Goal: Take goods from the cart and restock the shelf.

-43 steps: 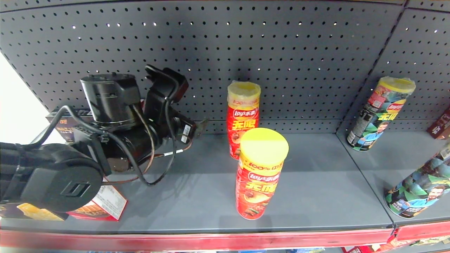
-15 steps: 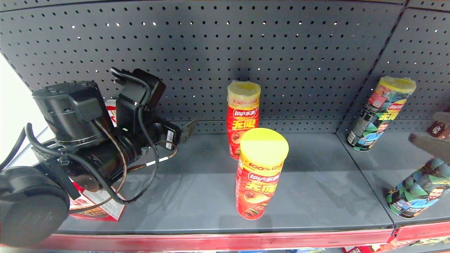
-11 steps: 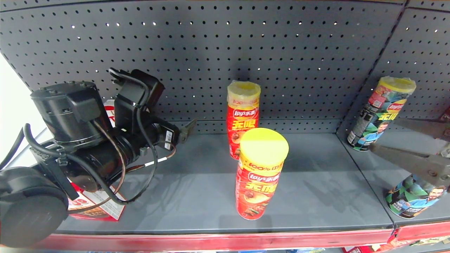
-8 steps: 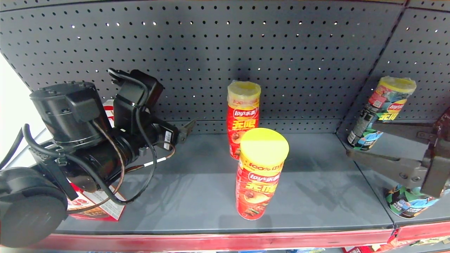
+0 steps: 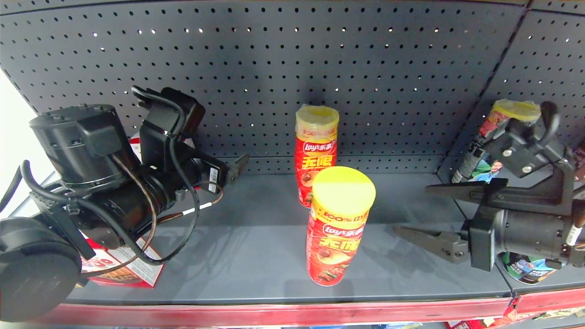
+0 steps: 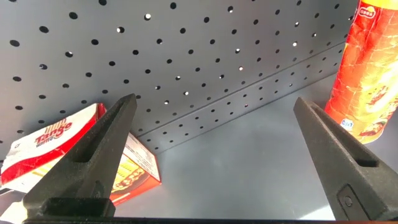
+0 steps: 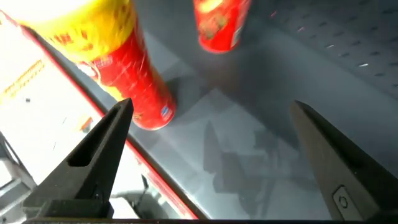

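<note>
R gripper [image 5: 411, 208] came in from right, wide & empty, near the near red can [image 5: 340, 226]; L gripper [image 6: 214, 102], wide too, backed left. Prob. adjusting can.

The head camera faces forward and a little down, close onto the grey shelf [image 5: 256, 256] and its pegboard wall [image 5: 274, 68]. The left wrist camera sits low over the shelf and looks between the spread fingers of the left tool [image 6: 214, 102] at the pegboard wall, sharing the rear red can [image 6: 367, 68] with the head view. The right wrist camera looks down between the spread fingers of the right tool [image 7: 211, 106] at the shelf's front edge, sharing that can and the front red can [image 7: 134, 81] with the head view.
</note>
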